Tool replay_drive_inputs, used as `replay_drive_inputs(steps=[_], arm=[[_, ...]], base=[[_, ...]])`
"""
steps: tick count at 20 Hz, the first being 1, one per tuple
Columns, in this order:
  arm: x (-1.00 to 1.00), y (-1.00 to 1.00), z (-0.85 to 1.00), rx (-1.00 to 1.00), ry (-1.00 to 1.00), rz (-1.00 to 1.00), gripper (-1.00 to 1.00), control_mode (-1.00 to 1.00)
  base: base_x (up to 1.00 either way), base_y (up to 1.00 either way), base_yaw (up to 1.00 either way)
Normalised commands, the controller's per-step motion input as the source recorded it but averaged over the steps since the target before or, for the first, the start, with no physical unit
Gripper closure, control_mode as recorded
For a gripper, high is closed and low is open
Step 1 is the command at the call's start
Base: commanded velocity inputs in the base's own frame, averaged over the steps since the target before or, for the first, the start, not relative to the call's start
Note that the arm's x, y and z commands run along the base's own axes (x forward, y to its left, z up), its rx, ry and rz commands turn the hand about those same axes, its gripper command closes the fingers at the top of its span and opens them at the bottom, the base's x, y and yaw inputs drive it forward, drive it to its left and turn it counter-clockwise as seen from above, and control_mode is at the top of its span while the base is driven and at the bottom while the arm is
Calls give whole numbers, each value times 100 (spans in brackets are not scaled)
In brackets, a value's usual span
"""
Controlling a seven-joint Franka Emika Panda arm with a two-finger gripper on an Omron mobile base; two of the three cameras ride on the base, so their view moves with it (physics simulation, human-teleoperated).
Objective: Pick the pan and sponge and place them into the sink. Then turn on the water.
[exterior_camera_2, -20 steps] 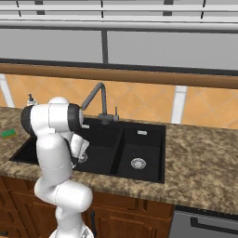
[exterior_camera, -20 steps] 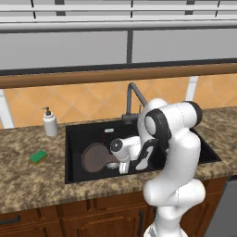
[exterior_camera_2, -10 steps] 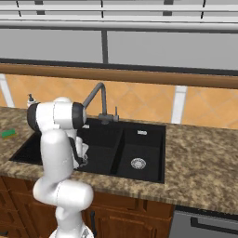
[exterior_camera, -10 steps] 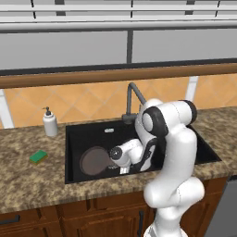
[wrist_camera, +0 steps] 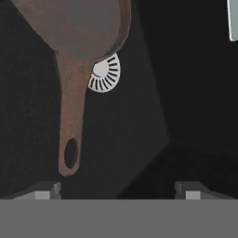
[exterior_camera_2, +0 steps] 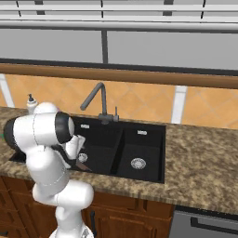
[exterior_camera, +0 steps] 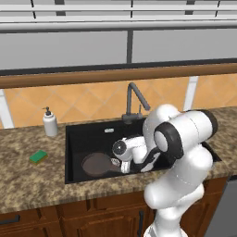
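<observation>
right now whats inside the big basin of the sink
The pan lies on the floor of the sink, its handle toward the open hand. It half covers the silver drain; anything else beneath it is hidden.

Before me, a speckled granite counter [exterior_camera: 28, 185] tops brown wood cabinets [exterior_camera: 69, 217]; behind it, orange tiled backsplash [exterior_camera: 83, 99], a wooden ledge [exterior_camera: 92, 76], grey panels [exterior_camera: 65, 48].

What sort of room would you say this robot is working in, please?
A kitchen, rendered rather than real: a black double-basin sink with a gooseneck faucet set in a granite counter, wooden cabinets below, and a soap dispenser by the tiled wall.
</observation>
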Motion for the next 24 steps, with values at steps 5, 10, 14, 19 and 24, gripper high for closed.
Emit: replay_drive_inputs(steps=[5, 10, 14, 19, 24], arm=[[-1, 49, 100, 8, 5, -3, -100, -100], [-8, 61, 100, 12, 8, -1, -100, -100], [-38, 83, 100, 15, 9, -4, -100, -100], [-51, 100, 99, 13, 8, -4, -100, -100], [-3, 100, 60, 0, 2, 5, -100, -100]], base=[[0, 0, 0], [0, 0, 0], [0, 0, 0], [0, 0, 0], [0, 0, 0]])
